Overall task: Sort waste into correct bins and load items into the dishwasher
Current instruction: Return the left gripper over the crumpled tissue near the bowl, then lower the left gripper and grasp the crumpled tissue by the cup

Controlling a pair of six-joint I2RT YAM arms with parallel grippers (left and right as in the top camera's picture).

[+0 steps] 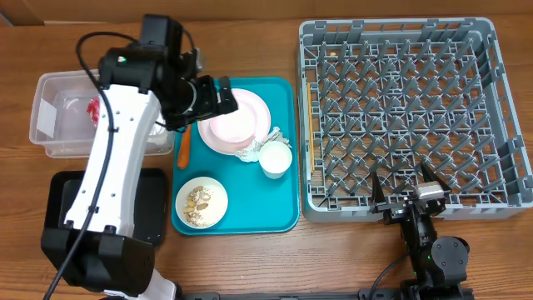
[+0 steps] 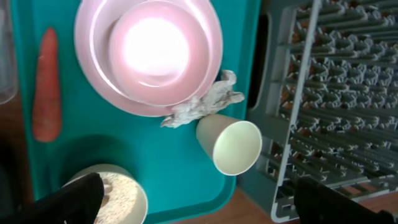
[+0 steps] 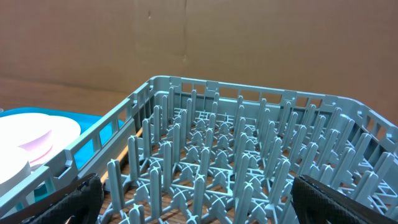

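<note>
Orange, stiff and light by the look of it: the carrot, lying on the teal tray just inside its left edge, beside the wide plate but not touching it. Runs lengthwise along that edge, thin tip toward the far side of the table, thick end toward the near side. Likely firm enough for a hard pinch yet round enough to roll; best taken across the middle, fingers square to the long axis, to keep either end from dipping. Hangs over the plate and the smaller bowl stacked on it, the left gripper, fingers spread wide with nothing between them. Sits low at the near rim of the grey dish rack, the right gripper, likewise spread and empty. Softer matter close by: a crumpled white napkin wedged between plate and cup, against both, it seems; near weightless, crushable, safe to grab anywhere, though apt to nudge the cup. Dishes judged hard, glossy, slippery and breakable; better gripped over a rim than on the flat. Further off, a bowl of pale crumbs at the tray's near corner, a red wrapper lying in the clear tub, and the black tray partly under the left arm.
</note>
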